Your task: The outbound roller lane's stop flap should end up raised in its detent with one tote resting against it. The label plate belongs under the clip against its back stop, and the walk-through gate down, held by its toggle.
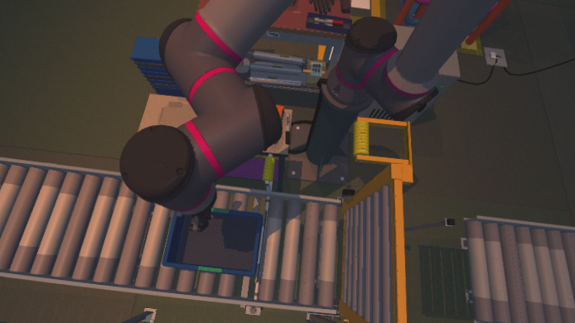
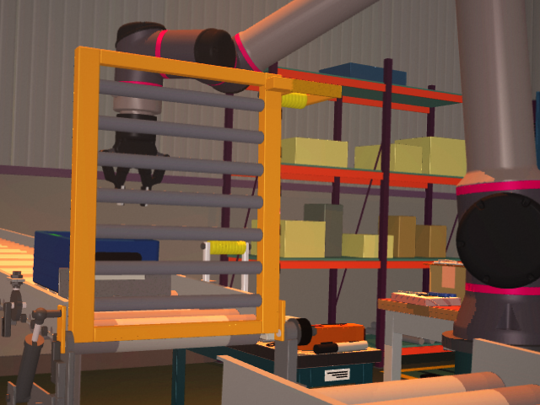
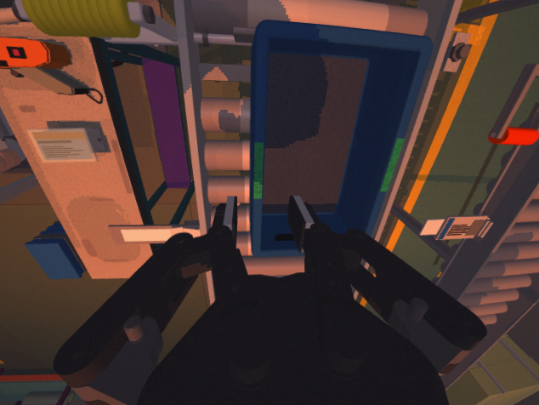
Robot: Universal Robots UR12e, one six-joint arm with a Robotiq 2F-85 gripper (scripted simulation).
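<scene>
My gripper (image 3: 262, 218) (image 2: 132, 192) hangs above the near end of the blue tote (image 3: 335, 131) (image 1: 214, 243), well clear of it. It is open and holds nothing. The tote sits on the roller lane (image 1: 83, 232), empty. The stop flap (image 1: 260, 248) stands across the rollers at the tote's far side, its yellow handle (image 2: 227, 247) beyond the lane. The orange walk-through gate (image 2: 174, 192) stands upright. The label plate (image 3: 65, 144) lies on the side table (image 3: 82, 174).
Behind the lane stand shelves with boxes (image 2: 375, 165). The robot base (image 2: 501, 261) rises on the right. A second roller lane (image 1: 526, 269) lies past the gate gap. An orange tool (image 2: 336, 333) lies on a low cart.
</scene>
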